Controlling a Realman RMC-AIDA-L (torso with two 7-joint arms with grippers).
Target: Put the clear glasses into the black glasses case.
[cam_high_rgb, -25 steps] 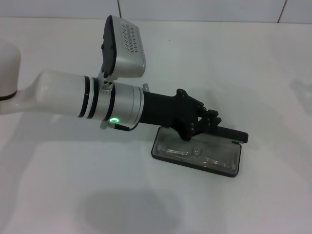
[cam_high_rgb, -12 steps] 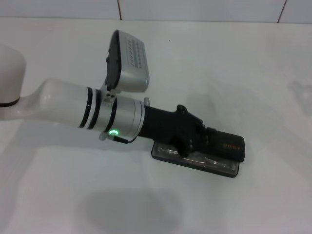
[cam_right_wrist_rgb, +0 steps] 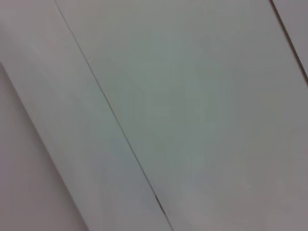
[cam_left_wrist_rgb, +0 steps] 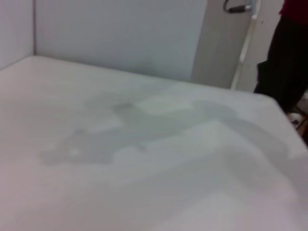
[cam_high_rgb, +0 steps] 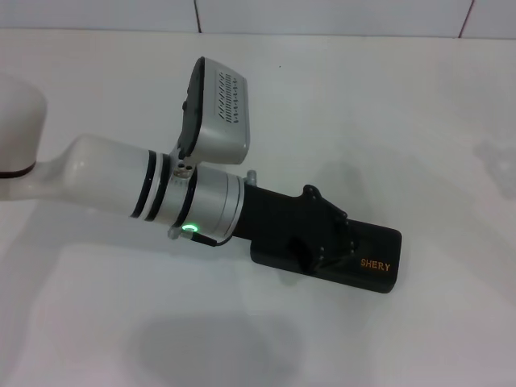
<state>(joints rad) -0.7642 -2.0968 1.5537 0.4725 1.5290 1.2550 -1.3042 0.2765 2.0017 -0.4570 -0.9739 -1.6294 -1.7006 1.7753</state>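
The black glasses case [cam_high_rgb: 367, 256] lies flat on the white table [cam_high_rgb: 419, 121], lid fully down, its long side running slantwise across the surface, and its lid carries small orange lettering reading "SHERY" [cam_high_rgb: 376, 265] near the end farthest from the arm. The clear glasses cannot be seen anywhere in the head view; with the case's lid down, nothing of its inside shows. The left arm [cam_high_rgb: 105, 173] reaches in from the robot's left side toward the case, its white forearm ending in a silver wrist ring with a green light [cam_high_rgb: 190, 228] lit on it, and a grey wrist camera housing [cam_high_rgb: 219, 113] stands up above that ring. The left gripper [cam_high_rgb: 326, 242] sits low over the near end of the case, its black body overlapping the lid on the end opposite the lettering and apparently resting on it; how far its fingers are spread cannot be told, since black blends into black there, and it does not visibly hold anything. The left wrist view shows only bare table and, beyond the table's far edge, a pale wall and a dark-clothed figure [cam_left_wrist_rgb: 284, 57]. The right wrist view shows only pale panels with thin seams, and the right gripper appears nowhere.
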